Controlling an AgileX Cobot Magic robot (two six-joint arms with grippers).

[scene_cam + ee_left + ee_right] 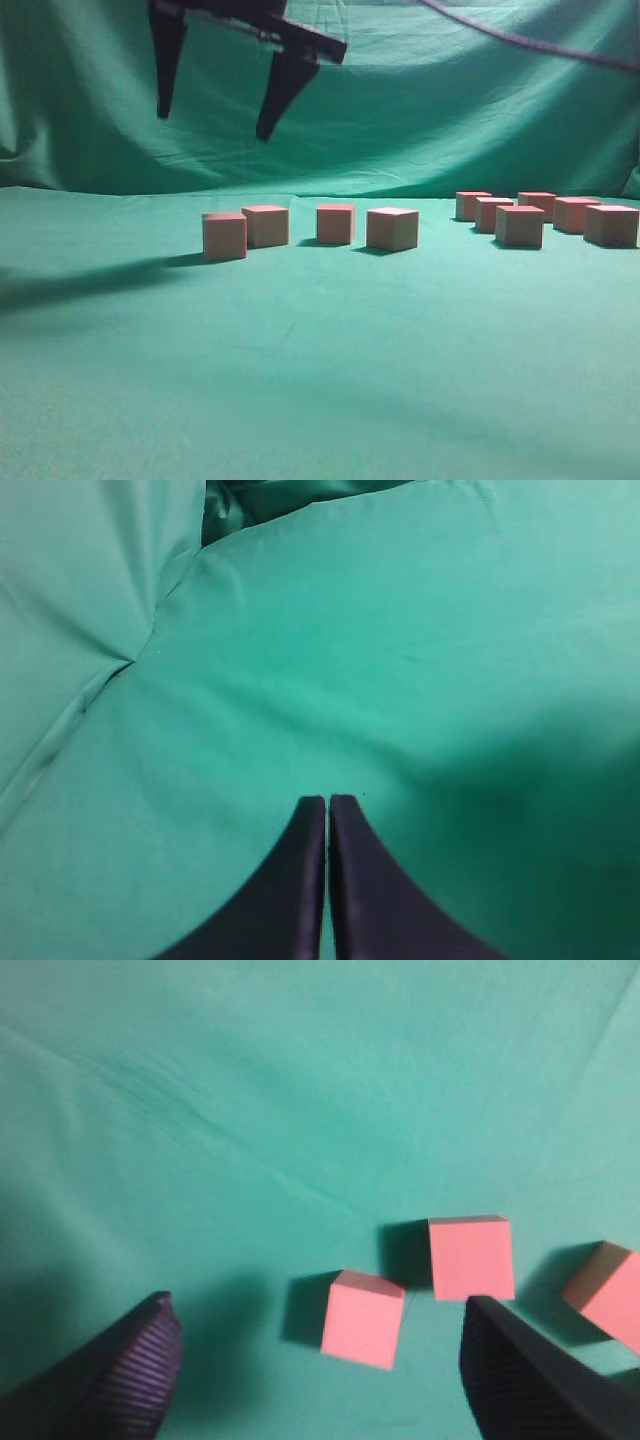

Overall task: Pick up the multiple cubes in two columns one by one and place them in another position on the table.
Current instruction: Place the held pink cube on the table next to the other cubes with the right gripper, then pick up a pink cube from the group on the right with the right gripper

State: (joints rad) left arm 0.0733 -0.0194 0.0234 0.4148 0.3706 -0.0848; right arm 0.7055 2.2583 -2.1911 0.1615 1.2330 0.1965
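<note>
Four pink-tan cubes sit in a loose row on the green table (320, 380): the leftmost cube (224, 236), then a second (266, 225), a third (336, 223) and a fourth (392, 228). Several more cubes (520, 226) stand in two columns at the right. My right gripper (215, 120) hangs open and empty high above the left row. In the right wrist view the right gripper (315, 1302) shows one cube (363, 1318) below, between its fingers, another (470, 1257) beyond it, and a third (605, 1293) at the right edge. My left gripper (327, 800) is shut and empty over bare cloth.
A wrinkled green backdrop (420, 110) hangs behind the table. A dark cable (530, 42) crosses the upper right. Cloth folds (130, 660) show in the left wrist view. Open cloth lies in front of the cubes.
</note>
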